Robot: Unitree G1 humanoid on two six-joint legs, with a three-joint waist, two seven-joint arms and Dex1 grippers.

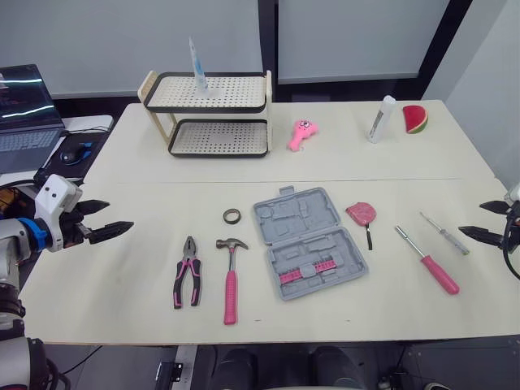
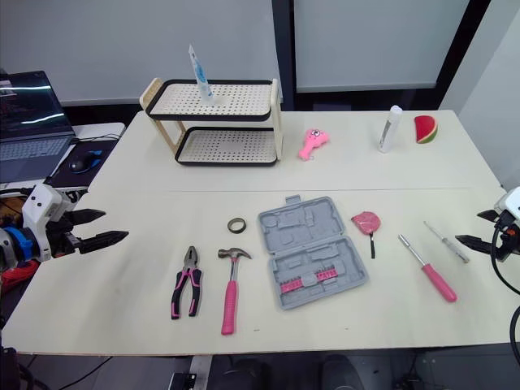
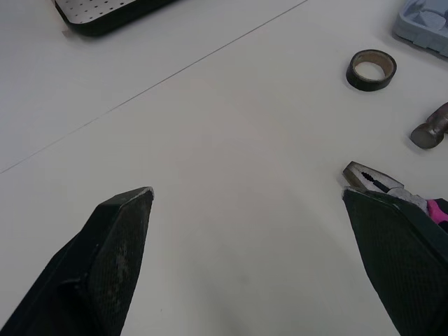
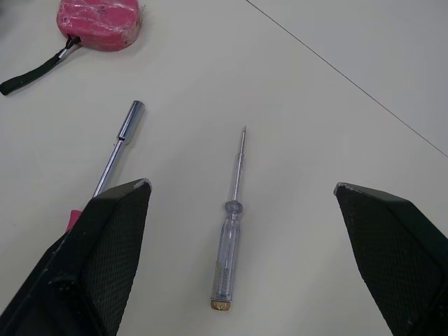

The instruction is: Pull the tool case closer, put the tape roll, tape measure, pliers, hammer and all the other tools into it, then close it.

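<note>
The case point(image 1: 307, 241) is lying open and flat in the middle of the worktop point(image 1: 122, 276), with its lid half toward the far side and pink bits sitting in the near half. The tape roll point(image 1: 232, 215) is lying just left of the lid. The hammer point(image 1: 231, 276) is lying nearer, beside the case's near half, its pink handle pointing at the near edge. The pliers point(image 1: 188, 282) are lying left of the hammer, not touching it. The tape measure point(image 1: 361, 214) is sitting just right of the case, its black strap trailing nearward. Farther right, a pink-handled driver point(image 1: 428, 260) and a clear screwdriver point(image 1: 444, 233) are lying side by side, apart. The left tool point(image 1: 120, 214) is hovering at the worktop's left edge with its fingers spread, holding nothing, well apart from the pliers. The right tool point(image 1: 471, 218) is hanging at the right edge, spread wide and empty, near the screwdriver. A two-tier rack point(image 1: 210, 114) is standing at the far left.
</note>
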